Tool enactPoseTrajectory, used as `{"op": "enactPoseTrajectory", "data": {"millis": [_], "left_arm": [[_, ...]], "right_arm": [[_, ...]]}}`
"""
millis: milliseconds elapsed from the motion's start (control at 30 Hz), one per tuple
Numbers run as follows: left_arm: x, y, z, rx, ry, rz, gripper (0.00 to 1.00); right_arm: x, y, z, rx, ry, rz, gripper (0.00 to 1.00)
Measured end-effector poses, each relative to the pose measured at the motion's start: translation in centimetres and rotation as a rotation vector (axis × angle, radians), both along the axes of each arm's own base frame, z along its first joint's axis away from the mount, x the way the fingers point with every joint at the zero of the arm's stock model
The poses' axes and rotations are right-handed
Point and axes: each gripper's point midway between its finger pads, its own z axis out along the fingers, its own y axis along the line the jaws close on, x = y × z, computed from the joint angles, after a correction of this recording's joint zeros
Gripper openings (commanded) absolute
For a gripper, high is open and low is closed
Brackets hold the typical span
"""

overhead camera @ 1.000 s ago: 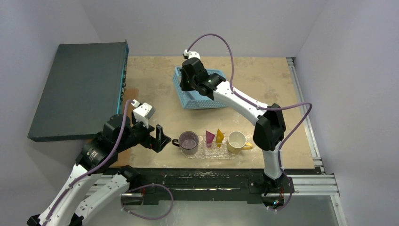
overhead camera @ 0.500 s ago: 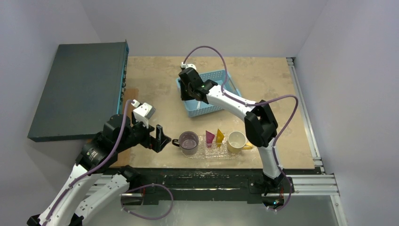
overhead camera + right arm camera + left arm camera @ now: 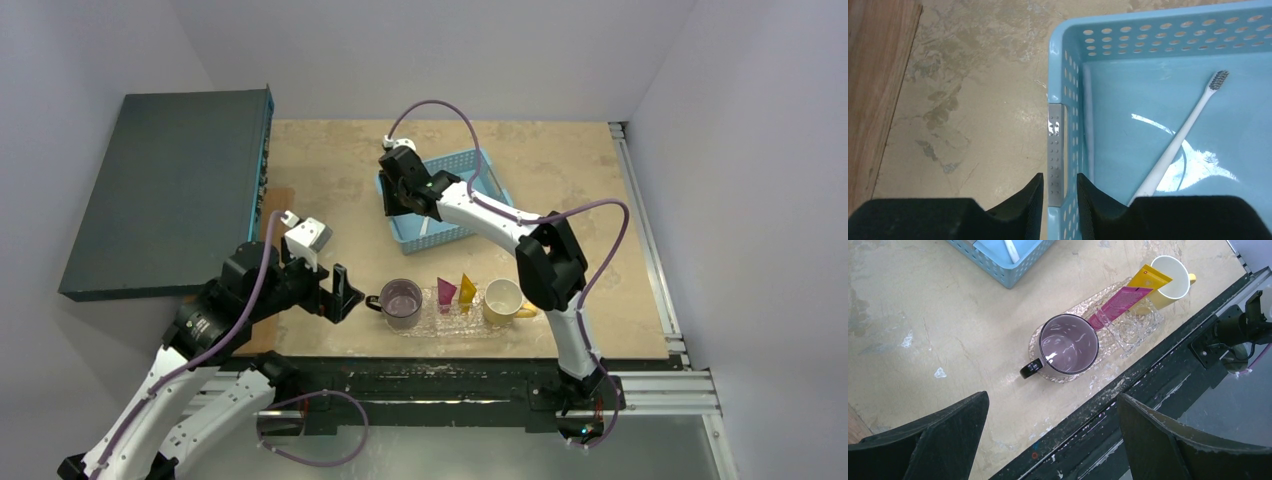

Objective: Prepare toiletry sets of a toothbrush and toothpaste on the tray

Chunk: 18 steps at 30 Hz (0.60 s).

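The clear crinkled tray (image 3: 456,324) lies near the table's front edge, also in the left wrist view (image 3: 1134,325). A magenta-pink tube (image 3: 446,291) (image 3: 1120,300) and a yellow-orange tube (image 3: 467,288) (image 3: 1148,277) lean on it between two mugs. One pale toothbrush (image 3: 1178,140) lies in the light-blue basket (image 3: 1148,30); its end shows in the left wrist view (image 3: 1012,250). A second toothbrush is not in view. My right gripper (image 3: 1060,180) (image 3: 400,195) is opening around the basket's left wall. My left gripper (image 3: 345,293) (image 3: 1052,396) is open and empty, left of the tray.
A purple mug (image 3: 402,302) (image 3: 1068,344) and a yellow mug (image 3: 503,298) (image 3: 1170,275) stand on the tray's ends. The basket (image 3: 465,205) sits mid-table behind them. A dark grey slab (image 3: 170,190) covers the far left. A wooden board (image 3: 873,100) lies left of the basket.
My right gripper has swung the basket round and a little to the right, most of it in the first half second. The left arm has not moved.
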Motion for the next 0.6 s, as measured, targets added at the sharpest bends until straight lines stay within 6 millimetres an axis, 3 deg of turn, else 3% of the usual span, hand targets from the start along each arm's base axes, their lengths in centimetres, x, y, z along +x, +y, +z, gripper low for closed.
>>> {"op": "enactPoseTrajectory", "data": {"millis": [233, 400, 600], "left_arm": [[0.1, 0.0, -0.1, 0.003, 0.004, 0.000, 1.00], [0.1, 0.0, -0.1, 0.004, 0.005, 0.000, 1.00], [0.1, 0.0, -0.1, 0.004, 0.004, 0.000, 1.00]], "right_arm": [[0.1, -0.4, 0.2, -0.021, -0.010, 0.007, 0.38], [0.7, -1.2, 1.4, -0.039, -0.040, 0.000, 0.39], [2.5, -3.7, 2.9, -0.076, -0.081, -0.023, 0.40]]}}
